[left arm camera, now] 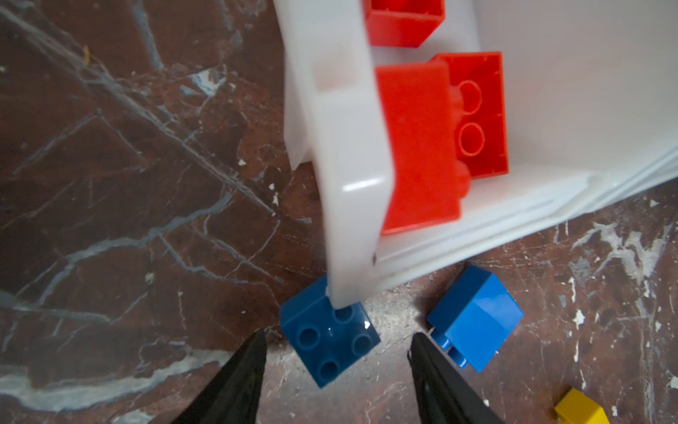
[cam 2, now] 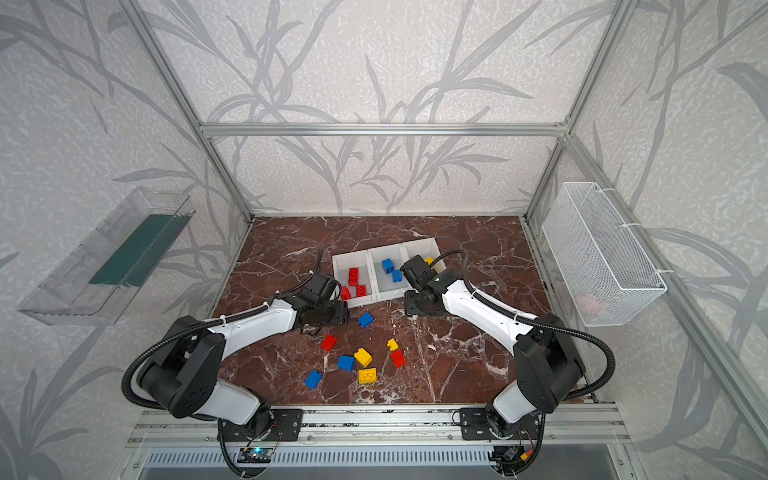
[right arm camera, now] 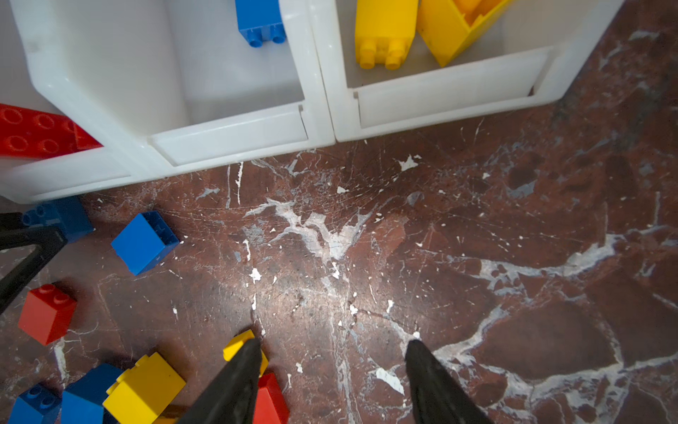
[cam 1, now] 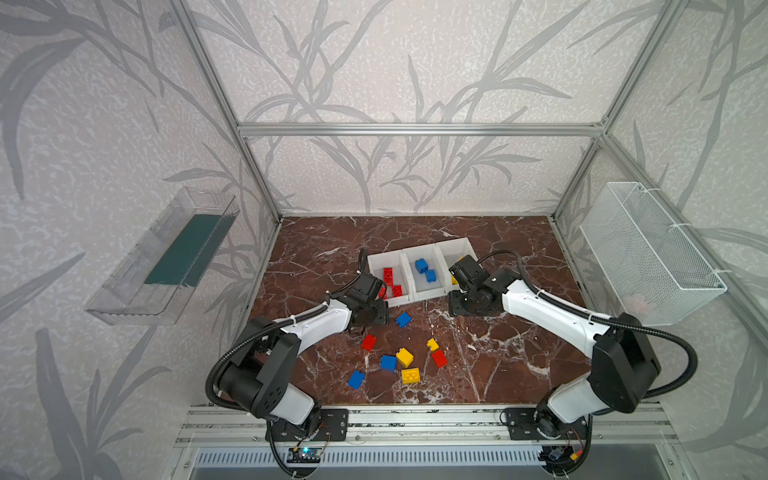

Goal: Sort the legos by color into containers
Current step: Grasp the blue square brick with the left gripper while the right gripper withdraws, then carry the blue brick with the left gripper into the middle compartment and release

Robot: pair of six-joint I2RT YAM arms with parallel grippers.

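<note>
An aluminium-framed enclosure surrounds the marble table (cam 1: 519, 365). Three white bins (cam 1: 430, 294) stand mid-table; blue goes in the middle one. The left gripper (left arm camera: 337, 337), on the nearer arm, has fingers apart and empty. The blue brick (left arm camera: 323, 352) lies directly ahead between them, studs up, square, just beside the red bin (left arm camera: 345, 147) corner. The right gripper (right arm camera: 332, 343) is likewise spread, empty.

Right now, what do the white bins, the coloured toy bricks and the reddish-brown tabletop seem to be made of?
White rectangular bins: likely moulded plastic, slightly translucent, semi-gloss; soft highlights on rounded rims.
Coloured studded toy bricks: hard glossy plastic; sharp reflections.
Reddish-brown veined tabletop: looks like polished marble, possibly a printed laminate; white veins, scuffs.
</note>
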